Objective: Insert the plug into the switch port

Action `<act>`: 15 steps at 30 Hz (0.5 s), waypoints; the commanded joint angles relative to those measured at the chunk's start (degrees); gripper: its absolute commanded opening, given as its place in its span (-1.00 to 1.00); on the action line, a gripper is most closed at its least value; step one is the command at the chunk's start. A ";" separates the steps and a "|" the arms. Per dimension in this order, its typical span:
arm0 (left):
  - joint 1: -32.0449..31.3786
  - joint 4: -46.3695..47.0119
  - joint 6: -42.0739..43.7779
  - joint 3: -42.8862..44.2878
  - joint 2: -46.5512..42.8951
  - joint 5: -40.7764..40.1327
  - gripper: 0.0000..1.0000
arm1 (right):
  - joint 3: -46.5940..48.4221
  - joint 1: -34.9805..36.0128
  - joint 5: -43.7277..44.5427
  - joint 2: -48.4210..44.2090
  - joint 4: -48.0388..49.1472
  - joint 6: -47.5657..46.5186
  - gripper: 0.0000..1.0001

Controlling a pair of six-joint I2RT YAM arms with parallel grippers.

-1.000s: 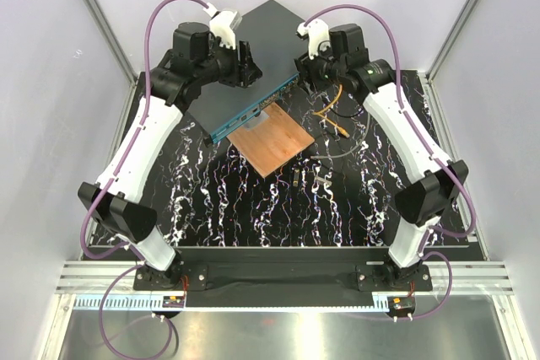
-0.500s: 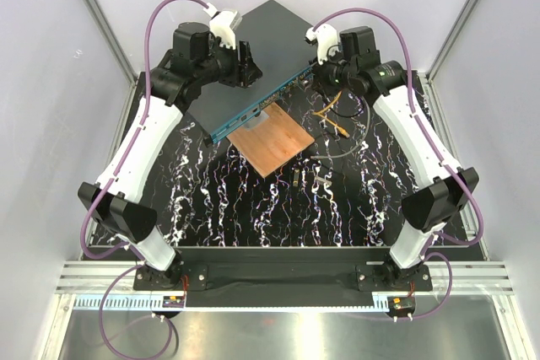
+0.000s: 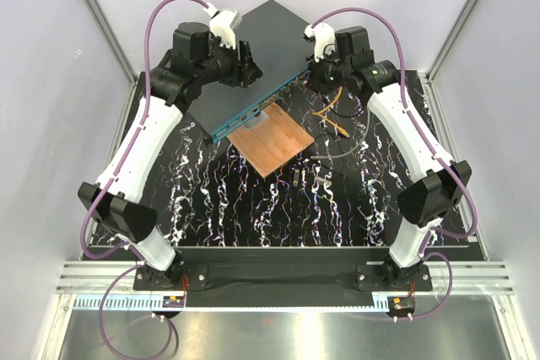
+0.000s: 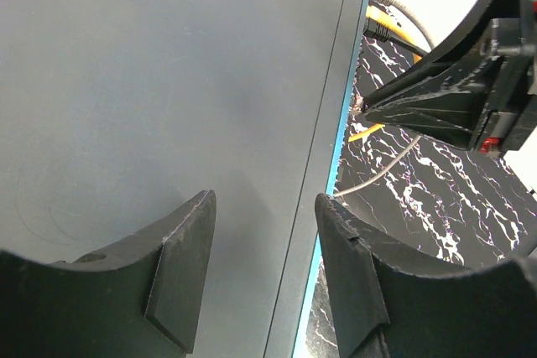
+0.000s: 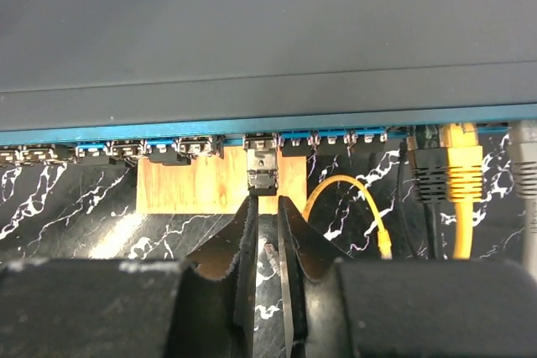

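My right pincer [image 5: 267, 207] is nearly shut just behind the tail of the plug [image 5: 263, 169], whose nose is sitting in a port on the blue face of the switch [image 5: 252, 31]. My left pincer [image 4: 264, 207] is hovering released over the switch's top. I am judging the plug nearly seated, with a final push left.

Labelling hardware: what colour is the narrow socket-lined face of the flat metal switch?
Blue, on the flat dark grey metal switch; clearest in right wrist view.
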 commanded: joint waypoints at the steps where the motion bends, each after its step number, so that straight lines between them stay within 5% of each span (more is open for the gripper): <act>1: 0.02 2.63 0.11 1.62 -0.11 0.59 0.12 | 2.76 0.05 -0.91 1.85 2.62 1.44 -0.62; 15: 0.38 2.81 0.20 0.92 0.07 0.59 0.12 | 0.39 0.05 0.14 2.03 13.16 7.06 -0.67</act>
